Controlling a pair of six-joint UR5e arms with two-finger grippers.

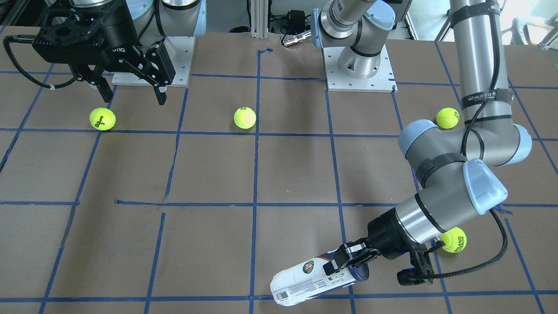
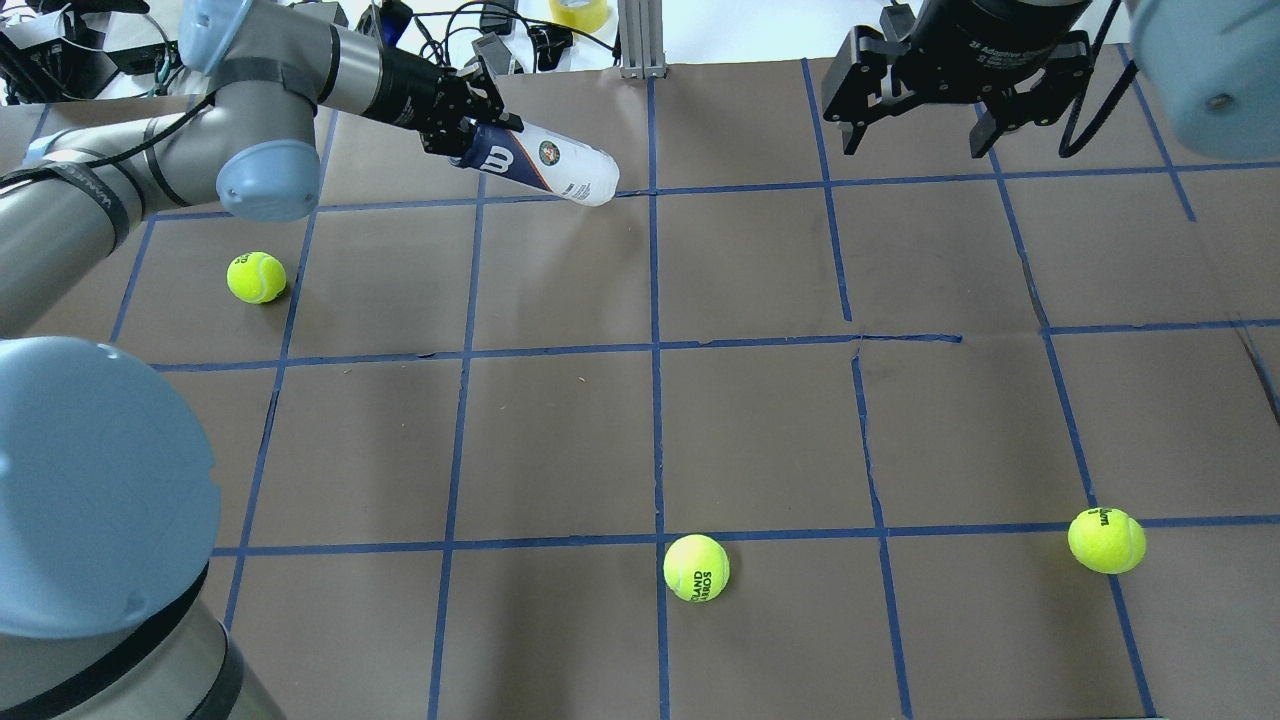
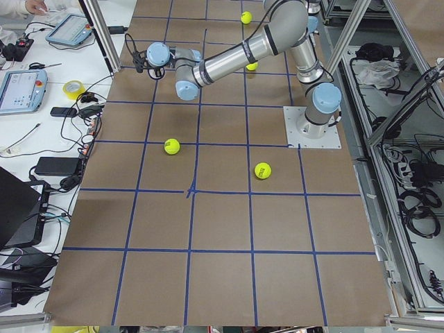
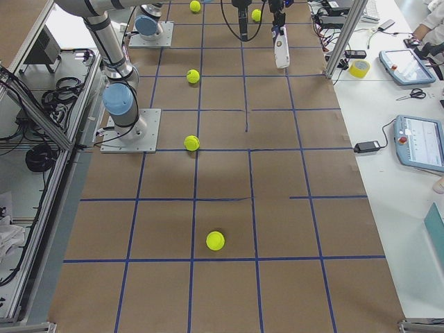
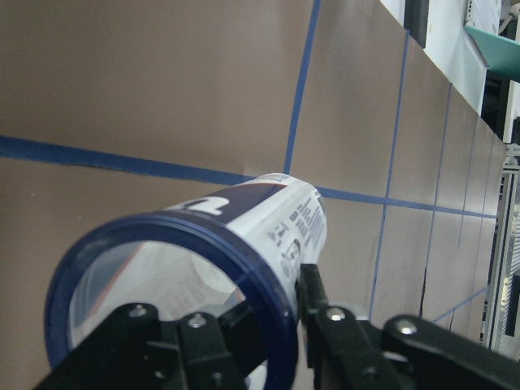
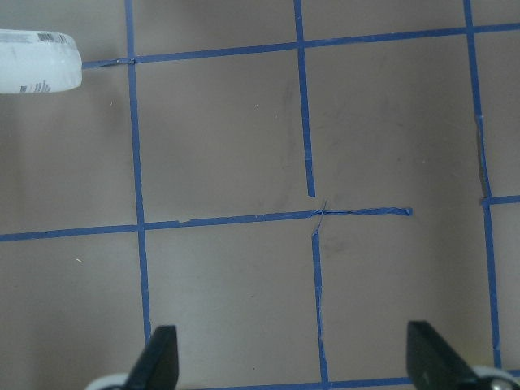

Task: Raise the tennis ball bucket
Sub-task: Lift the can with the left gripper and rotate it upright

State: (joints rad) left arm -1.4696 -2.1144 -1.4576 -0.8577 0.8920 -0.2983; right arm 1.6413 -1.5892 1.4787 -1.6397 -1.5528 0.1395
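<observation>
1. Exterior front-facing: left fingers (image 1: 342,258) clamped across tennis ball bucket (image 1: 305,283) near its blue rim. This end grip leaves it tilted, low over the counter (image 1: 218,174), operator side.
2. Left wrist-mounted: rim pinched on both sides; base contact unclear.
3. Right wrist-mounted: right fingers (image 6: 158,357) spread wide, empty, well clear, likely idle.

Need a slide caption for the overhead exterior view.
Left gripper grips the tennis ball bucket at its blue-rimmed end; right gripper open and empty; three tennis balls scattered around.
</observation>
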